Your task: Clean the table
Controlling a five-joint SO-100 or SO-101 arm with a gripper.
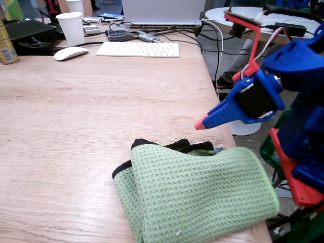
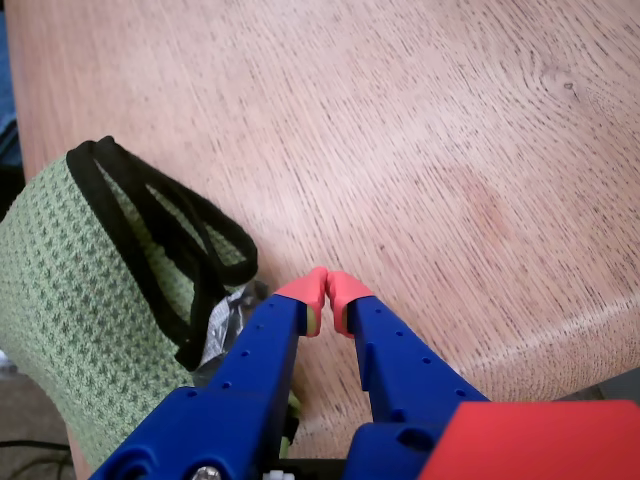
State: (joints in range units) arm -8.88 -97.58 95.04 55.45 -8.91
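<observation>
The table (image 1: pixel 76 111) is a pale wood-grain desk that fills most of the fixed view. A folded green waffle-weave cloth (image 1: pixel 195 195) with black edging lies at its near right corner; the wrist view shows the cloth (image 2: pixel 70 300) at the left, with something crinkled and silvery tucked at its fold. My blue gripper with red tips (image 1: pixel 201 123) hangs above the table's right edge, just beyond the cloth. In the wrist view the gripper (image 2: pixel 327 290) has its red tips touching, shut on nothing, over bare wood (image 2: pixel 420 150).
At the far end stand a white keyboard (image 1: pixel 137 49), a white mouse (image 1: pixel 70 53), a paper cup (image 1: pixel 71 28), a can (image 1: pixel 6 45), a laptop (image 1: pixel 163 12) and cables. A round white table (image 1: pixel 253 17) stands past the right edge.
</observation>
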